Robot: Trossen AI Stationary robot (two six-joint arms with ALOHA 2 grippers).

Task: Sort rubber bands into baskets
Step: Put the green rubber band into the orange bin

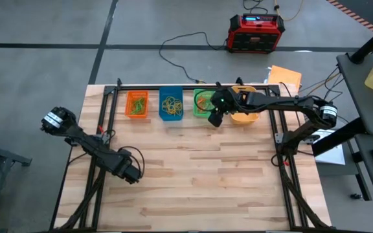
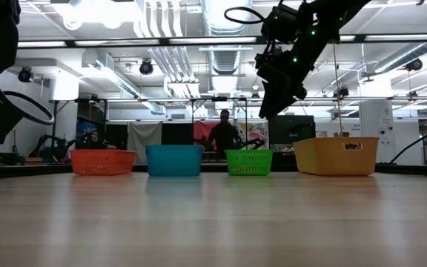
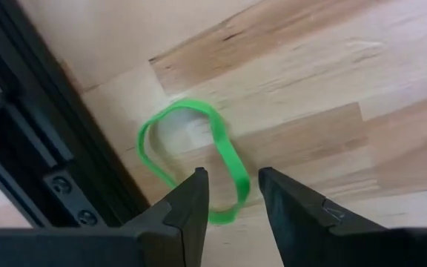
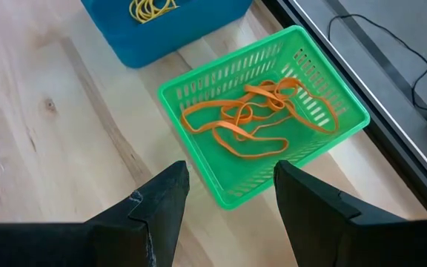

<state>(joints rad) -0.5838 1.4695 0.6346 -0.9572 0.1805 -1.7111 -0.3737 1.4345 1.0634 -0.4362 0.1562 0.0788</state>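
High view shows four baskets in a row along the far edge of the wooden tabletop [image 1: 206, 175]: the orange basket [image 1: 136, 104], the blue basket [image 1: 171, 104], the green basket [image 1: 203, 103] and the yellow-orange basket [image 1: 246, 115], which is partly covered by the right arm. The right pincer [image 1: 216, 118] hangs above the near edge of the green basket, clear of the tabletop in the low view, and its two dark fingers [image 4: 165, 200] stand apart with nothing between them. Right wrist view looks down into the green basket, where several orange rubber bands [image 4: 254, 119] lie tangled on its floor; yellow rubber bands [image 4: 150, 7] lie in the blue basket just beside it. Green bands can be made out in the orange basket from above. The left pincer [image 1: 133, 173] sits low over the left side of the tabletop, near the black frame rail [image 3: 21, 156]. In the left wrist view its fingers are parted and empty, poised over a single green rubber band [image 3: 191, 159] that lies flat on the wood just beside the rail, with one finger tip overlapping the loop's edge. A red-and-black box [image 1: 256, 32] stands on the floor beyond the tabletop, and a person [image 2: 223, 136] shows far off in the room behind the baskets.
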